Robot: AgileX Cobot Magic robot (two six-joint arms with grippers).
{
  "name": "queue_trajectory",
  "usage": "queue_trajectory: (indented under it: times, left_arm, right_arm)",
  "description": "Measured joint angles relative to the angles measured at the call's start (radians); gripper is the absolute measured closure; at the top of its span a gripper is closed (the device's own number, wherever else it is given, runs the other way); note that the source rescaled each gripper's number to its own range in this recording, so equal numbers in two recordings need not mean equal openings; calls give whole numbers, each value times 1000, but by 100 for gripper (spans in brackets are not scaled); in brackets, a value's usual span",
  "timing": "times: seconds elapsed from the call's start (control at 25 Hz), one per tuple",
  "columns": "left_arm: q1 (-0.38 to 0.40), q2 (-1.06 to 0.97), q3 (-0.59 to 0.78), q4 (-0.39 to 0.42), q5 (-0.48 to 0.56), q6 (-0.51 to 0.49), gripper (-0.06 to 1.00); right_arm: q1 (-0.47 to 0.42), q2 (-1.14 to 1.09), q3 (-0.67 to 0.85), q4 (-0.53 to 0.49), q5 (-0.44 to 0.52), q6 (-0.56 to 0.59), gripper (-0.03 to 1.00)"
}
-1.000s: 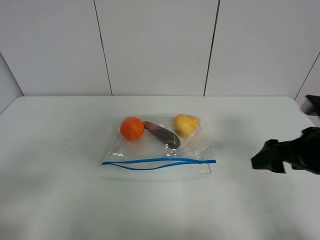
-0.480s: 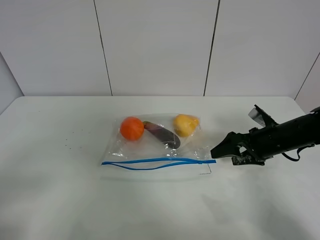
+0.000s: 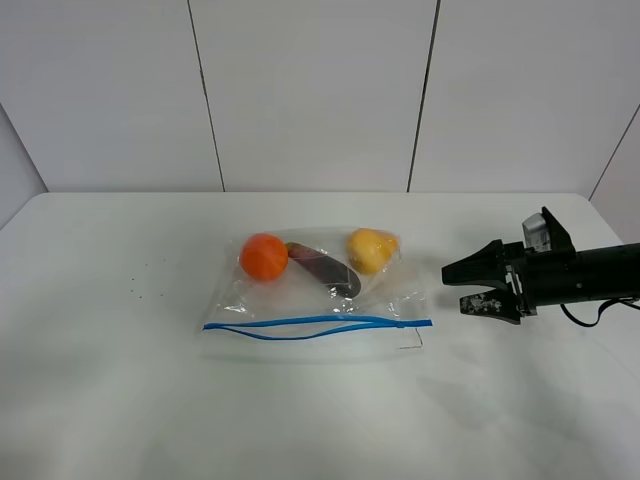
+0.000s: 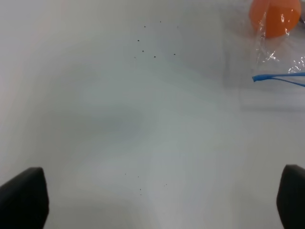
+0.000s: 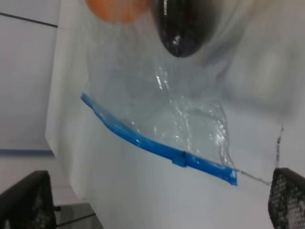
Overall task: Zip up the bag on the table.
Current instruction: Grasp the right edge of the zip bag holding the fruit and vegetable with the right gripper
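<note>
The bag (image 3: pixel 320 290) lies flat in the middle of the table (image 3: pixel 120 400), clear and crinkly, with an orange ball, a dark purple piece and a yellow piece inside. Its blue zipper strip (image 3: pixel 318 323) runs along the near edge, and the two tracks gape apart over most of their length. My right gripper (image 3: pixel 455 286) hovers open just right of the bag's right end, fingers pointing at it. In the right wrist view the zipper strip (image 5: pixel 157 148) and a small slider (image 5: pixel 179 159) lie ahead of the open right gripper (image 5: pixel 157 200). My left gripper (image 4: pixel 157 200) is open over bare table, with the bag's corner (image 4: pixel 279 52) off to one side.
A white panelled wall (image 3: pixel 310 90) stands behind the table's far edge. A few dark specks (image 3: pixel 135 292) mark the tabletop left of the bag. The left arm does not show in the exterior high view.
My right arm swung in from the right edge to the bag's right end, coming down lower. The bag has not moved.
</note>
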Motion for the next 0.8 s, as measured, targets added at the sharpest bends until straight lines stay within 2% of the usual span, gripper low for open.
queue_trajectory:
  times: [0.16, 0.4, 0.8]
  left_arm:
    - [0, 0, 0, 0, 0, 0, -5]
    - [0, 0, 0, 0, 0, 0, -5]
    - [0, 0, 0, 0, 0, 0, -5]
  right_arm:
    - [0, 0, 0, 36, -6, 4, -3]
    - [18, 9, -3, -46, -109, 42, -3]
    - [20, 144, -79, -23, -49, 58, -3]
